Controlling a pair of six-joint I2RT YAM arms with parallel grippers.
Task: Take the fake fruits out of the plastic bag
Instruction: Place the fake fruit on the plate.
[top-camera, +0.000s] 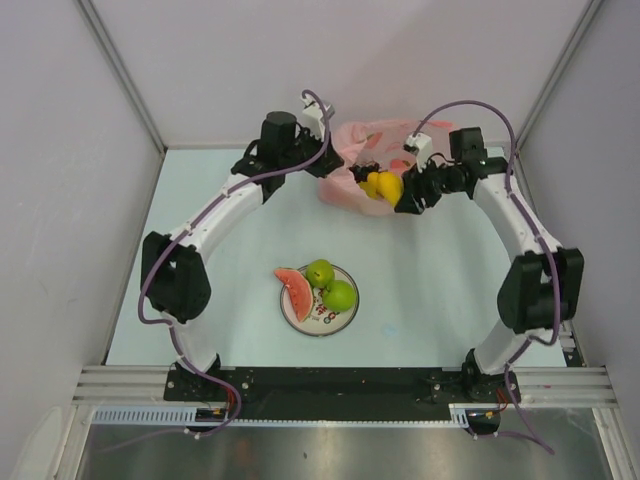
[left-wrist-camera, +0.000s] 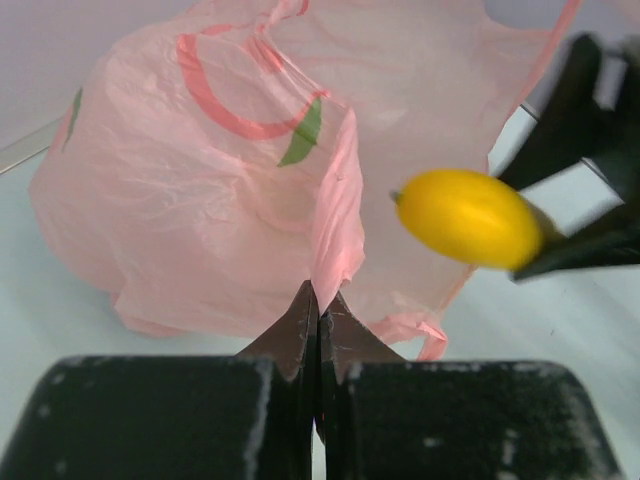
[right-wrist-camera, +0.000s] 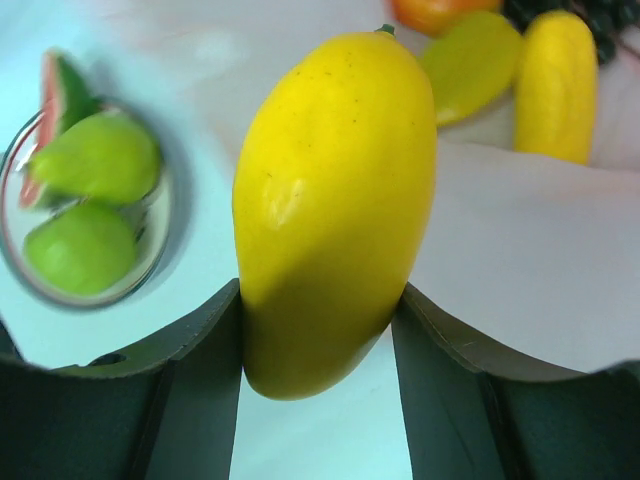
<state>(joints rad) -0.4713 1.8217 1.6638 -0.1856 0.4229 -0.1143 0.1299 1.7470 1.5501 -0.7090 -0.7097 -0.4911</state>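
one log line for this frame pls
left claw: shut on plastic bag | right claw: holding yellow fruit at bag mouth | plate: watermelon slice, two green fruits | in bag: other fruits

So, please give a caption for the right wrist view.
Right fingers grip a yellow fruit; green fruits on the plate behind.

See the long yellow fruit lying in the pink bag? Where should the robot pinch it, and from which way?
Probably across its narrow middle, one finger on each long side. The long yellow fruit is slim and rounded, so a grip on its ends would likely slip. Come in through the open mouth of the plastic bag, where the fruit lies uncovered.
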